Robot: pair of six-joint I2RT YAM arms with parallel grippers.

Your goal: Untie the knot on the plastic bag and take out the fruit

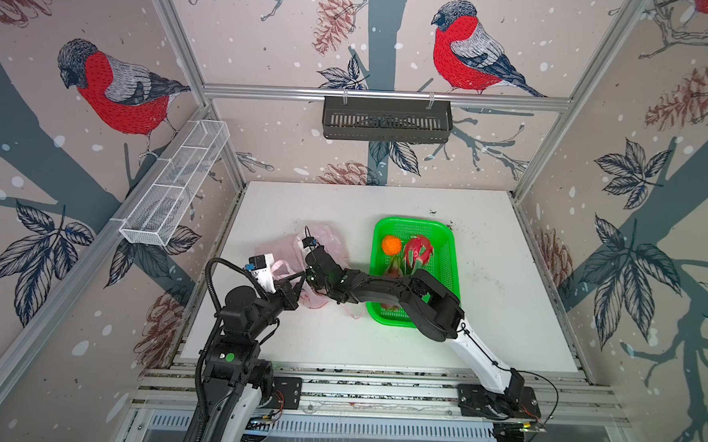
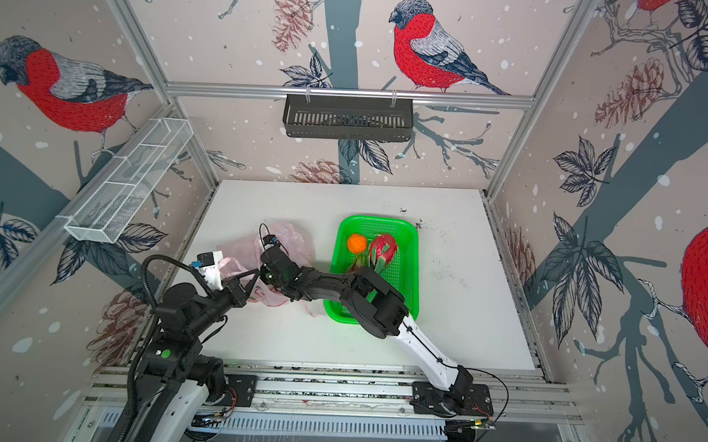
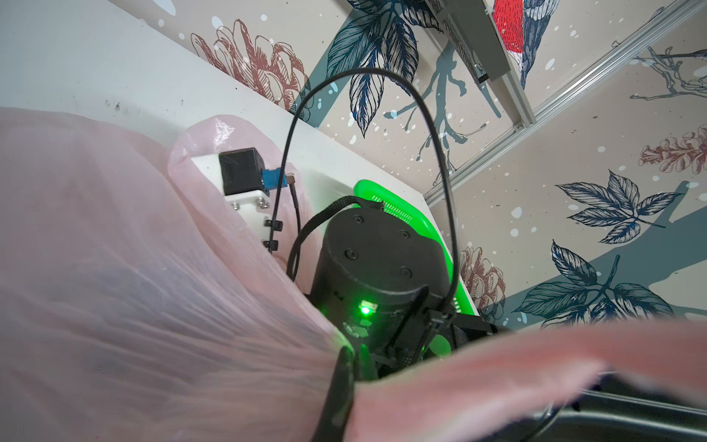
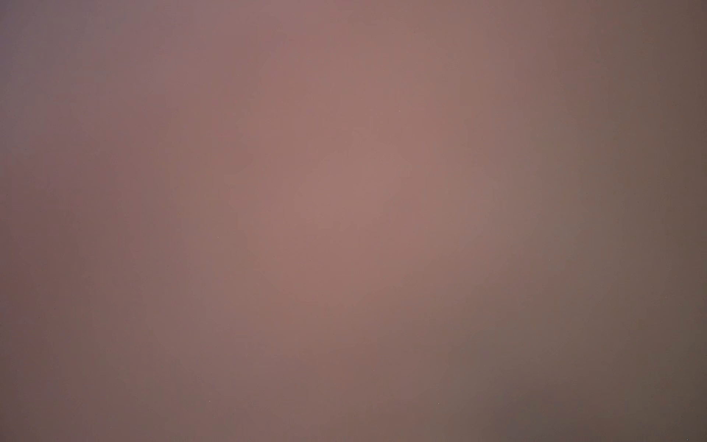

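- Pink film of the plastic bag [image 1: 331,238] lies left of centre on the desk [image 1: 505,313], just beside the green basket [image 1: 447,235]; we see no knot, and we judge the mouth to be open.
- Our left tool [image 1: 301,281] is pressed together on a fold of the bag's near edge; a firm, level upward pull there should hold the mouth wide.
- Our right tool [image 1: 312,253] reaches into the bag; its wrist view is only pink blur, so we cannot tell how its jaws stand, nor whether they touch any fruit.
- We would feel for the fruit slowly; thin film snags and bunches easily.
- An orange ball [image 1: 391,245] and a dragon fruit [image 1: 419,250] sit in the basket; whatever is left in the bag is hidden.
- White and matt, the desk carries dark specks by the basket's far corner; bird-patterned walls close it in, with a black rack [image 1: 386,120] behind and a white wire basket [image 1: 175,183] to the left.
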